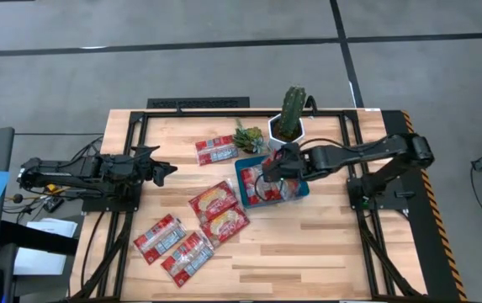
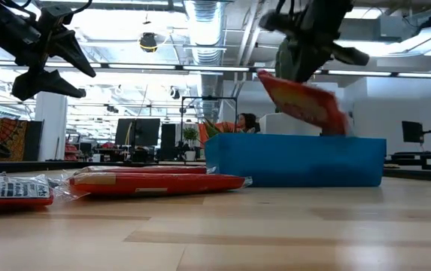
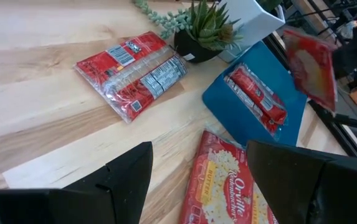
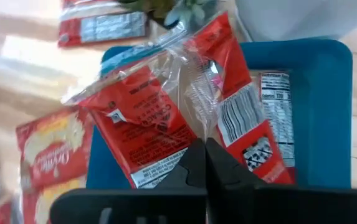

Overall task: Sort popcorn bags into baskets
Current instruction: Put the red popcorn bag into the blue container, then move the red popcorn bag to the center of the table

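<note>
My right gripper [image 1: 276, 168] is shut on a red popcorn bag [image 2: 305, 99] above the teal-blue tray [image 1: 301, 192], [image 2: 298, 159]. At least one more packet [image 4: 276, 112] lies flat in the tray. My left gripper [image 1: 163, 168] is open and empty, raised over the table's left side, also seen in the low view [image 2: 53, 59]. One bag [image 1: 215, 150] lies near the far edge. Two bags [image 1: 217, 210] lie just left of the tray, and two more [image 1: 173, 247] lie near the front left. My right gripper pinches the bag between its two shut fingers at the clear wrapper's edge near the bag's middle [image 4: 194, 135]. The fingers come from above, pointing down. The bag hangs tilted below them over the tray. Its low corner [image 2: 340, 124] is at rim height; whether it touches the tray I cannot tell.
A white hexagonal pot with a cactus [image 1: 289, 124] stands right behind the tray, and a small succulent [image 1: 247, 136] stands to its left. There is bare wood at the table's front right [image 1: 325, 244].
</note>
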`<control>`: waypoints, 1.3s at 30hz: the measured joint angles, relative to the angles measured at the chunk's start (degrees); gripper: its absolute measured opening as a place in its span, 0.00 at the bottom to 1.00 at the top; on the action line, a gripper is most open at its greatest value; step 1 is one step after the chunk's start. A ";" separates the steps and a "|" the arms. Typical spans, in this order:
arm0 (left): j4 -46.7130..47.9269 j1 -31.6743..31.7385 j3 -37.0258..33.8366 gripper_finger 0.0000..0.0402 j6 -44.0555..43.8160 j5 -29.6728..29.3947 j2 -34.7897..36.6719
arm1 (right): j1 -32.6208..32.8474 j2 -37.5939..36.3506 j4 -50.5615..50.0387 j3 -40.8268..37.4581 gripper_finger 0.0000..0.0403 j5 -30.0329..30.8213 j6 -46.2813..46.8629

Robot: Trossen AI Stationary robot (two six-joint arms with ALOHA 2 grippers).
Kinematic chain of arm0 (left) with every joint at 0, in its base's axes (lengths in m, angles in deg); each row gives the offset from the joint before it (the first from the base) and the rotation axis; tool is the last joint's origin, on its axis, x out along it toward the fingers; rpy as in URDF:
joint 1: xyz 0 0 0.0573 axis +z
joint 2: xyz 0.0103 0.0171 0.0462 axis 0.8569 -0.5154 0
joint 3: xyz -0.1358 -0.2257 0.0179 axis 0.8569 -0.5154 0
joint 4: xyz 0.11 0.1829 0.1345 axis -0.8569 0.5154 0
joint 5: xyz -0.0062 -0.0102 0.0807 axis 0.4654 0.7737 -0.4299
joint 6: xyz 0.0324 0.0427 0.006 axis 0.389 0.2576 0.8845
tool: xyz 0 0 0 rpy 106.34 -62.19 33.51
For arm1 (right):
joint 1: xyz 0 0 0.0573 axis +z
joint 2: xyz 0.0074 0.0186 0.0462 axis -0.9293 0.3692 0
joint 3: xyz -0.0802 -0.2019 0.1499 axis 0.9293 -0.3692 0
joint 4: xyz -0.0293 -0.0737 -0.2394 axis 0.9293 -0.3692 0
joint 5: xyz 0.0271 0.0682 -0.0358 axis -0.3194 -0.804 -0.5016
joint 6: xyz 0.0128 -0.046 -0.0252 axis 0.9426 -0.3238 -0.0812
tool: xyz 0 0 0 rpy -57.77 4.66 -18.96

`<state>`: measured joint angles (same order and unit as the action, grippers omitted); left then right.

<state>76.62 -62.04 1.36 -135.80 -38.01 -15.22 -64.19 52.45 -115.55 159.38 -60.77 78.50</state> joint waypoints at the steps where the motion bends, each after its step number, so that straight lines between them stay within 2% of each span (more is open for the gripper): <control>1: 0.00 0.00 0.00 0.61 0.07 0.00 0.00 | -0.37 0.82 -0.08 0.04 0.01 0.07 1.49; 8: 0.00 0.00 0.00 0.61 0.63 -0.07 0.00 | -2.16 5.59 -1.35 0.00 0.01 -0.02 6.49; 14: 0.00 0.00 0.00 0.61 0.64 -0.18 0.00 | -3.59 8.27 -5.61 0.02 0.10 0.06 12.53; 23: 0.00 0.00 0.00 0.61 1.17 -0.17 -0.01 | -6.65 8.93 -6.22 0.02 0.14 0.31 10.38; 28: 0.00 0.00 0.00 0.61 1.32 -0.17 0.00 | -7.41 8.67 -5.08 0.02 0.23 0.10 5.02; 31: -0.28 0.00 0.00 0.61 2.77 0.17 -0.02 | -6.88 8.37 0.99 0.02 0.31 -0.58 -2.59; 35: -5.49 1.01 0.00 0.61 11.11 -0.31 -2.20 | -5.63 8.23 13.52 0.04 0.41 -9.46 -19.16; 39: -12.92 4.36 0.03 0.61 19.59 4.52 -8.71 | -4.29 8.23 20.85 0.06 0.48 -16.49 -25.44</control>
<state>63.70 -57.68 1.39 -116.21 -33.49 -23.93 -68.48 60.68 -94.70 159.44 -77.26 53.06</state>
